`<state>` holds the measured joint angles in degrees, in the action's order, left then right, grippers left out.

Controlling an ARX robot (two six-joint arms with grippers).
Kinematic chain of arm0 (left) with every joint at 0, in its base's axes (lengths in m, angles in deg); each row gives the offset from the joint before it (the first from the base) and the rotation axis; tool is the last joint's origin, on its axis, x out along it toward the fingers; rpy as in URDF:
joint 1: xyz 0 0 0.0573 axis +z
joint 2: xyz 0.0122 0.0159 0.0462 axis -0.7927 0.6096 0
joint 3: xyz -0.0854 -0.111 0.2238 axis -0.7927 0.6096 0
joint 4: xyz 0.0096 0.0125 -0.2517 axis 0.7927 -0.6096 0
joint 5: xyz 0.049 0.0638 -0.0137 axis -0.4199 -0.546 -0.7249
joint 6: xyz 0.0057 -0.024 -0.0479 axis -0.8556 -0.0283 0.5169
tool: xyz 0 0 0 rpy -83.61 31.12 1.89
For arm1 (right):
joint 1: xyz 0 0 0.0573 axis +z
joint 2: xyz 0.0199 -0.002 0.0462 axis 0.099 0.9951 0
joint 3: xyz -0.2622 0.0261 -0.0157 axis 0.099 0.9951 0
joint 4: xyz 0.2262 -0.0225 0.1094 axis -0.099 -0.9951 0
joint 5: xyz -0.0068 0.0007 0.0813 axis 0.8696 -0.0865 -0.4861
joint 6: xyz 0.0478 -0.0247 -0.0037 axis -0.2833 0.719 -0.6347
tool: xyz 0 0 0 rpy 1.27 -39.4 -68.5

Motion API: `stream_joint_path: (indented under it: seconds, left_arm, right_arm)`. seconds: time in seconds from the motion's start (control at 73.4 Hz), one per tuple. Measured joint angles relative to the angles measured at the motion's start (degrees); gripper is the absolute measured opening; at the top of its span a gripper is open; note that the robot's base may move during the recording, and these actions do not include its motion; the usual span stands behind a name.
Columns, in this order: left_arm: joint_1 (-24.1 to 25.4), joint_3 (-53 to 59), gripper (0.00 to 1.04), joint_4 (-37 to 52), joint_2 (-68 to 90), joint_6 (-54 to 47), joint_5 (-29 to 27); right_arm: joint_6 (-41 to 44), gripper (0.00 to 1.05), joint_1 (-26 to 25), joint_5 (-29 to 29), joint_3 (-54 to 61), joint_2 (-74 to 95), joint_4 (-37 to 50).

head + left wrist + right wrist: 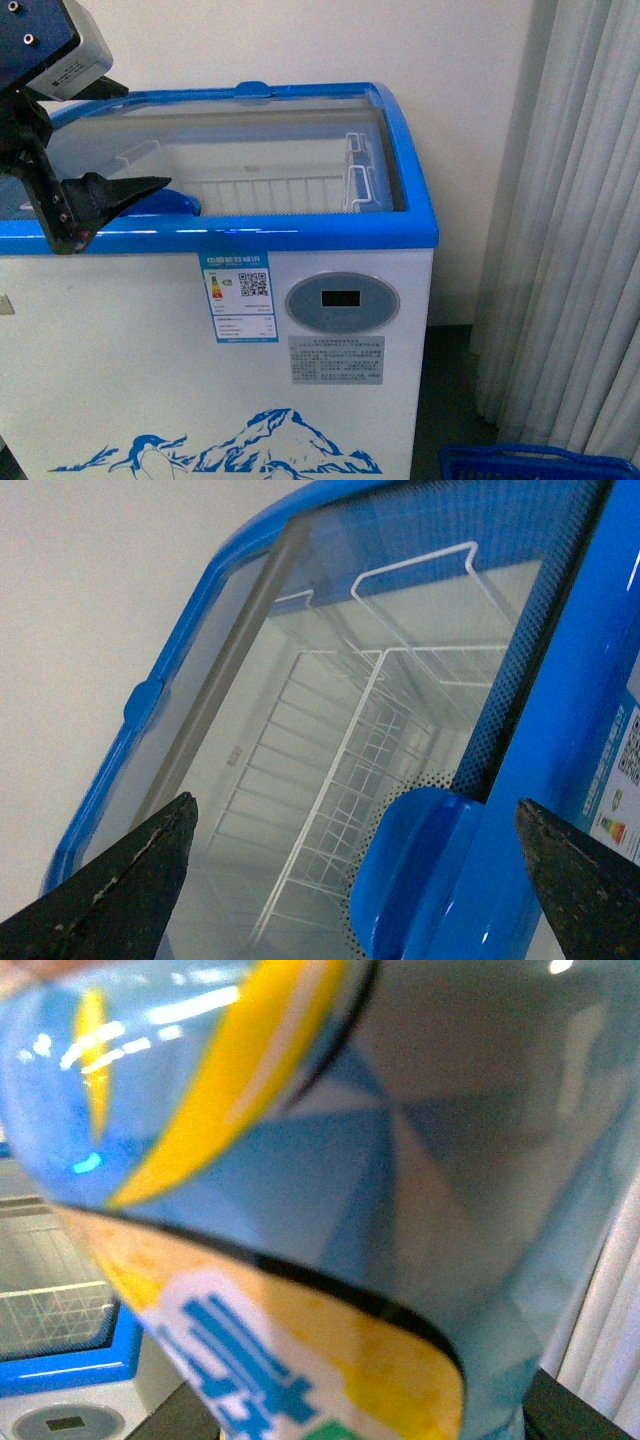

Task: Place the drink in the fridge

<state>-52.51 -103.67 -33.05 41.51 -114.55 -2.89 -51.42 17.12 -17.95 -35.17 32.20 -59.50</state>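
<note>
Drink (300,1210) gripped, left claw (352,802) spread over fridge (330,405)

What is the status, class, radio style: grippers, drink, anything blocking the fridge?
Left gripper open, fingers flanking the lid handle. Right gripper shut on the drink, outside the fridge. Glass lid looks shut, blocking the way in.

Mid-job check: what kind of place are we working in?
Likely a small shop, or a mock-up of one: a glass-lidded chest fridge, a blue basket on the floor and a curtain.
</note>
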Motion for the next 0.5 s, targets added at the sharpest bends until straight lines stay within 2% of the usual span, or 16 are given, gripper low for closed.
stream_joint_path:
  seconds: [0.245,0.504]
  left_arm:
    - [0.6,-7.8,0.97,-10.8,4.2,-11.9,0.0]
    - [0.7,-14.3,0.97,-15.4,9.3,-15.6,-2.4]
  right_arm:
    - [0.0,0.40,0.0,0.0,0.0,0.0,0.0]
    - [0.0,0.40,0.0,0.0,0.0,0.0,0.0]
